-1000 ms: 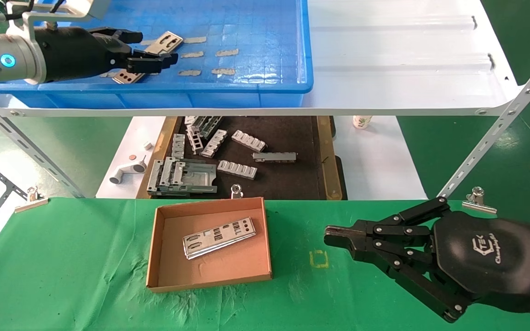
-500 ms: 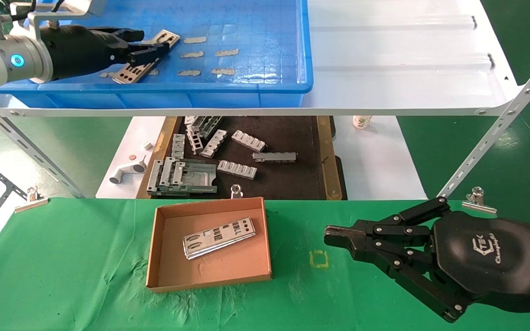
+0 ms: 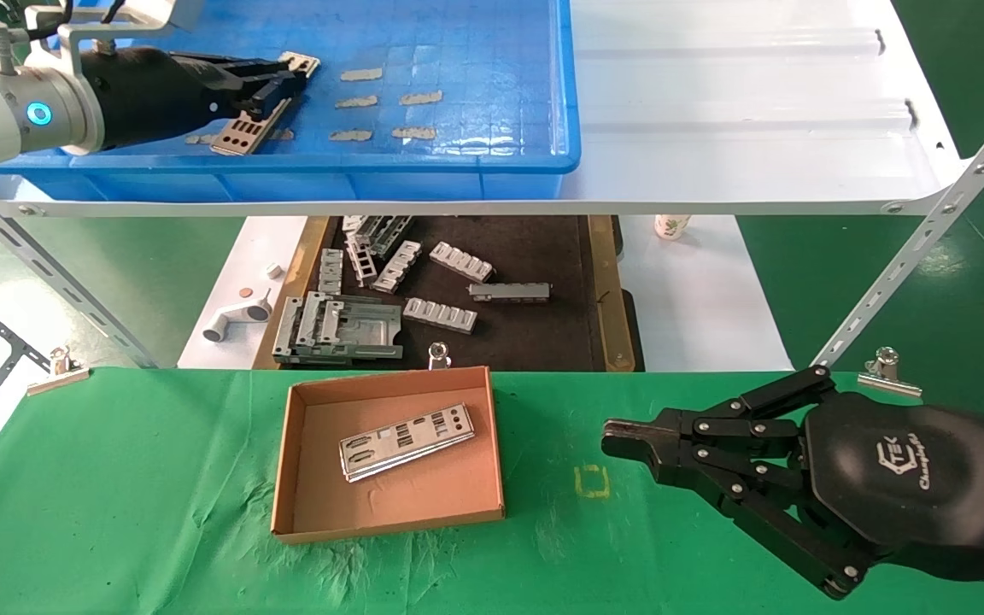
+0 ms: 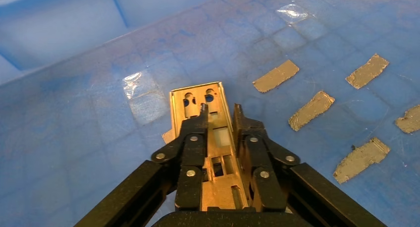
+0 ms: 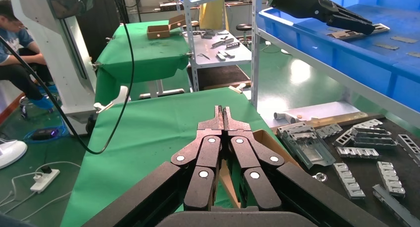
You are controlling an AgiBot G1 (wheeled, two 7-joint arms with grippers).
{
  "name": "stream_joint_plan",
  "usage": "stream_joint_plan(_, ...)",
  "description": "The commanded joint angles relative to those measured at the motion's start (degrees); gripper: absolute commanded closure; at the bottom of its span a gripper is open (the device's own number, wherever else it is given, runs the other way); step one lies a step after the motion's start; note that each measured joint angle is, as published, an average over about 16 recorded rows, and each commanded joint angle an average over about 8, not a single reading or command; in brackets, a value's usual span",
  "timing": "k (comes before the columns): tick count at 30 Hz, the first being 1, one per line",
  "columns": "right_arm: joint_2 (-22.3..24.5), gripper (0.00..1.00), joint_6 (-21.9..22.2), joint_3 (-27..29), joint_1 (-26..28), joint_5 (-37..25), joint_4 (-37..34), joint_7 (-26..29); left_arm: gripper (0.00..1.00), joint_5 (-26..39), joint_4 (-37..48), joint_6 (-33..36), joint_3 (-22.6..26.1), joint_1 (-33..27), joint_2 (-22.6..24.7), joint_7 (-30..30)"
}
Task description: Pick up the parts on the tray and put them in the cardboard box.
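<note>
Left tool: inside the tray on the upper white shelf, fingers part-open over one part, a slotted silver strip whose far end projects past the fingertips and whose near end shows beneath the arm. Just beyond the tool, on the tray's grid floor: worn tape patches. Below and nearer the robot than the left tool: a black-floored tray holding grey ribbed blocks. Nearer still, on the green-clothed tabletop: the cardboard box, with parts in the box lying flat at an angle on its floor. Right tool: parked low over the tabletop, to the right of the box and apart from it, fingertips pressed together on nothing. Room, from the right wrist view: green floor, a second green-clothed bench, a seated person at the far side. Change from one second ago: the left tool, then standing apart over the strip, has narrowed its fingers over it, and the strip has turned a little, its near end staying in place; box contents and right tool unchanged.
</note>
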Motion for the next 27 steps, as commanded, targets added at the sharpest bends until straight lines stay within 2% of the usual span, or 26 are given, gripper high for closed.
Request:
stream_joint_plan(1,0.00,1.00,0.00,0.00,0.00,0.00,0.00,0.00,1.00,-0.01,0.00,-0.01,-0.01,-0.01,-0.01,0.04)
stream_joint_plan(12,0.00,1.00,0.00,0.00,0.00,0.00,0.00,0.00,1.00,-0.58,-0.57,1.02,-0.41,-0.52,-0.48,0.92)
stream_joint_plan(13,0.00,1.00,0.00,0.00,0.00,0.00,0.00,0.00,0.93,-0.64,-0.61,1.06,-0.45,-0.56,-0.52,1.04)
stream_joint_plan(20,0.00,1.00,0.00,0.00,0.00,0.00,0.00,0.00,0.06,-1.27,-0.20,1.32,-0.89,-0.82,-0.89,0.91)
stream_joint_plan(21,0.00,1.00,0.00,0.00,0.00,0.00,0.00,0.00,0.00,-1.37,-0.01,1.36,-0.97,-0.86,-0.95,0.65)
stream_joint_plan(27,0.00,1.00,0.00,0.00,0.00,0.00,0.00,0.00,0.00,-1.79,1.13,1.41,-1.25,-1.11,-1.09,-1.44)
